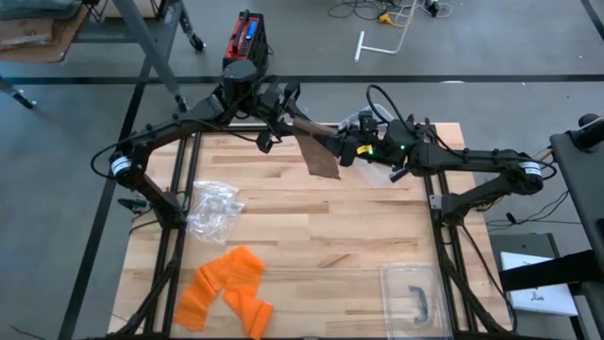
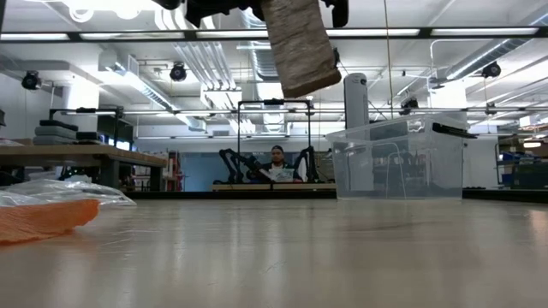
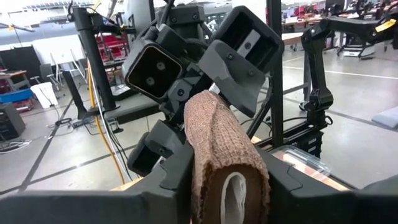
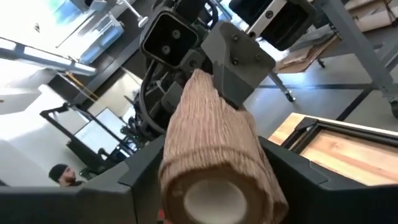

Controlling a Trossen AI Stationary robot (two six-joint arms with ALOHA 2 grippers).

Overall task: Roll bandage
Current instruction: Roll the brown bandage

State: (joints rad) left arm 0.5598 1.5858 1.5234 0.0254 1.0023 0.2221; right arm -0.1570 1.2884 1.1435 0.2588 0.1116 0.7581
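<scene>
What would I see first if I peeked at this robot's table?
You would first see the two grippers, left gripper and right gripper, meeting high above the far edge of the table, holding a brown bandage between them with a loose strip hanging down. Next, the bright orange bandages at the near left corner, beside a crumpled clear bag. A clear plastic box sits near the right corner.

The bandage (image 1: 319,151) hangs above the table's (image 1: 311,236) far edge, between the left gripper (image 1: 283,118) and right gripper (image 1: 351,146).
</scene>
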